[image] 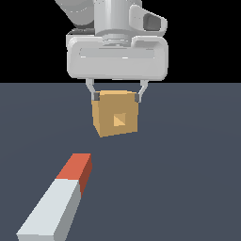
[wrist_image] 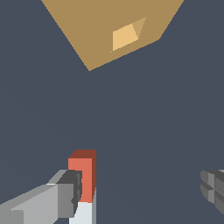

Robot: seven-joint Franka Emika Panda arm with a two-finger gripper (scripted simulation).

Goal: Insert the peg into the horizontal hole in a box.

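The peg lies flat on the floor, pale grey-white with its red-orange end pointing towards the box. The orange-tan box stands beyond it, its square hole facing the exterior camera. My gripper hangs above the floor, open and empty, its fingertips lining up with the box's top corners in the exterior view. In the wrist view the peg's red end shows beside one finger, the gripper holds nothing, and the box with its hole lies apart from the fingers.
A flat dark blue-grey floor carries the peg and the box. Nothing else stands on it in either view.
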